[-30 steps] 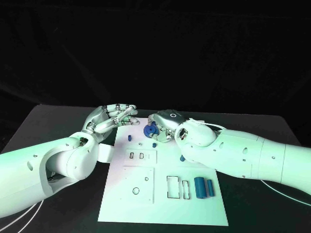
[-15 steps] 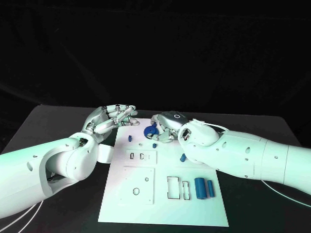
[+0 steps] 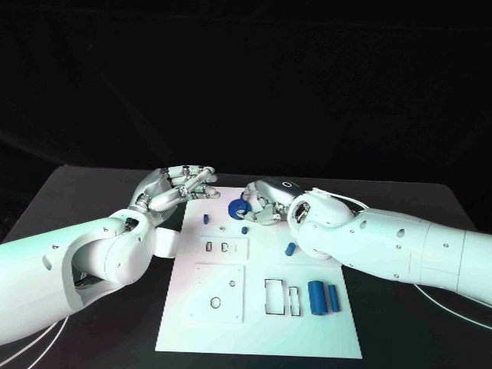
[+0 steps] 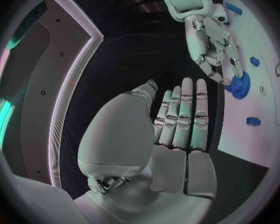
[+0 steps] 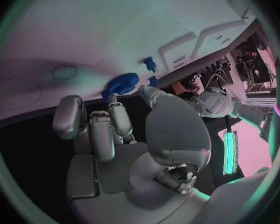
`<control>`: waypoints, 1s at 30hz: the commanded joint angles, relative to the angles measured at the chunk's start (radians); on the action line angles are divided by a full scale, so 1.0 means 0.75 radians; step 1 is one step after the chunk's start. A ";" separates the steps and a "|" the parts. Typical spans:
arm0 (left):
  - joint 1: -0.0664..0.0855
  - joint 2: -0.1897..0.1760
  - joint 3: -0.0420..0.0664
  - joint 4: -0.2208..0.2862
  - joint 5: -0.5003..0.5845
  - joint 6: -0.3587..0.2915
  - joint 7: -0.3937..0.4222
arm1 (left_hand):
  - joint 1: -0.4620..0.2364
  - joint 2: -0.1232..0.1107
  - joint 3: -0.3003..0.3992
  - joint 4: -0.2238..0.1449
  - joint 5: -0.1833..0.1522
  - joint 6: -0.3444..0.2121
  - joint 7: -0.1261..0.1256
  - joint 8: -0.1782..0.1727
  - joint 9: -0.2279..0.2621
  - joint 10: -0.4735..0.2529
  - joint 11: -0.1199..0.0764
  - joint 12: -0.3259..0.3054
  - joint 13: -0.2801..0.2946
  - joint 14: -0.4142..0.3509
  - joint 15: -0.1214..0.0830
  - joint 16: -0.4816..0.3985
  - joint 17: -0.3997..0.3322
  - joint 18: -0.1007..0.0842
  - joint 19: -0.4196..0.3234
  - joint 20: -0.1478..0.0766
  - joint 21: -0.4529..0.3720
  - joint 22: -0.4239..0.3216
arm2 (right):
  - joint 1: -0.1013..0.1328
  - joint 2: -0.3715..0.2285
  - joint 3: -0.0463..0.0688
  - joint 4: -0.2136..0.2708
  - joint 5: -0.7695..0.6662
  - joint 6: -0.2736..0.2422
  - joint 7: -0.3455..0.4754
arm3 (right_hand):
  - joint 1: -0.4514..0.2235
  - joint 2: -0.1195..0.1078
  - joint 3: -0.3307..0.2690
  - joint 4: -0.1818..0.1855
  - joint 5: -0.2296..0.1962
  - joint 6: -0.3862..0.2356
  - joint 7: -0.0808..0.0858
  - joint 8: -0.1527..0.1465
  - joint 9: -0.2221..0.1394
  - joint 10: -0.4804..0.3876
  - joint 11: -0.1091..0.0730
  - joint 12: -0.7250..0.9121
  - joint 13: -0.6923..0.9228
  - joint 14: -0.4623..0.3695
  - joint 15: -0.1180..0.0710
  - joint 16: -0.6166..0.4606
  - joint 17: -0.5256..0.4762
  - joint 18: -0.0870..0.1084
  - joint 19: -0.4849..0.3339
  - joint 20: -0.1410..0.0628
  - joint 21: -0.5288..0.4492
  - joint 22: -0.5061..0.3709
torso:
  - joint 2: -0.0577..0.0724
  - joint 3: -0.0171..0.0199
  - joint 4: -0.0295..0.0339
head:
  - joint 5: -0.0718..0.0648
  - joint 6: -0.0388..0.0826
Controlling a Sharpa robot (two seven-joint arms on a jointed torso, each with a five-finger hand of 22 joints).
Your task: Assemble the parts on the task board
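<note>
From the head camera, the right hand (image 3: 270, 201) draws back from a blue wheel (image 3: 238, 207) at the white board's (image 3: 257, 323) far edge. The left hand (image 3: 177, 187) rests beside it. Its wrist camera shows flat, empty fingers (image 4: 180, 117). The right wrist camera shows fingertips (image 5: 118, 115) close to the wheel.

The task board (image 3: 263, 323) lies in the middle of the table (image 3: 69, 192). At its far edge my right hand (image 3: 266, 206) is leaving the round part (image 3: 238, 207). My left hand (image 3: 177, 188) hovers by the board's far left corner, holding nothing. Two small parts (image 3: 205, 218) stand just nearer than the round one. Two long parts (image 3: 321, 297) lie side by side near the board's right edge, towards its near end.
</note>
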 commanded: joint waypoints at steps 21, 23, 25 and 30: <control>0.000 0.014 0.001 -0.060 0.006 0.075 0.023 | -0.010 -0.009 0.033 -0.012 0.006 -0.020 0.029 -0.009 0.005 -0.008 0.010 -0.016 0.002 -0.058 0.014 -0.025 0.007 0.014 -0.036 0.015 -0.027 -0.016 | 0.052 -0.414 0.014 0.186 0.758 0.048 0.611 | 0.286 0.020 0.143 -0.249 -0.176 0.100 -0.011 -0.045 -0.044 0.031 -0.004 0.020 0.032 0.093 -0.006 0.006 0.147 -0.016 0.024 -0.005 0.017 0.045 | -0.042 0.0162 -0.0437 | -0.022 0.002; -0.001 0.015 0.000 -0.064 0.006 0.085 0.024 | -0.014 -0.013 0.045 -0.017 0.006 -0.027 0.032 -0.013 0.006 -0.016 0.016 -0.024 0.001 -0.084 0.022 -0.048 0.004 0.012 -0.062 0.025 -0.046 -0.026 | 0.054 -0.458 0.013 0.184 0.796 0.104 0.610 | 0.301 0.011 0.154 -0.271 -0.171 0.119 -0.021 -0.050 -0.048 0.037 -0.012 0.023 0.037 0.093 -0.012 0.006 0.147 -0.017 0.027 -0.009 0.020 0.051 | -0.046 0.0177 -0.0487 | -0.023 0.001; -0.001 0.016 0.000 -0.067 0.005 0.092 0.025 | -0.018 -0.016 0.054 -0.020 0.006 -0.030 0.033 -0.015 0.006 -0.020 0.018 -0.028 0.001 -0.100 0.027 -0.067 0.001 0.011 -0.088 0.035 -0.063 -0.036 | 0.053 -0.491 0.013 0.175 0.817 0.141 0.608 | 0.311 0.004 0.162 -0.287 -0.170 0.124 -0.033 -0.058 -0.053 0.042 -0.022 0.025 0.040 0.093 -0.019 0.006 0.146 -0.017 0.029 -0.014 0.022 0.055 | -0.048 0.0195 -0.0518 | -0.027 0.002; -0.004 0.017 0.000 -0.077 0.000 0.112 0.018 | -0.038 -0.025 0.082 -0.030 0.006 -0.042 0.039 -0.020 0.009 -0.041 0.030 -0.037 -0.002 -0.166 0.050 -0.153 -0.021 0.016 -0.153 0.068 -0.113 -0.061 | 0.030 -0.577 0.011 0.144 0.813 0.190 0.603 | 0.317 -0.018 0.175 -0.322 -0.211 0.114 -0.065 -0.094 -0.070 0.046 -0.055 0.019 0.039 0.092 -0.047 0.003 0.143 -0.013 0.015 -0.038 0.004 0.040 | -0.055 0.0279 -0.0639 | -0.031 -0.006</control>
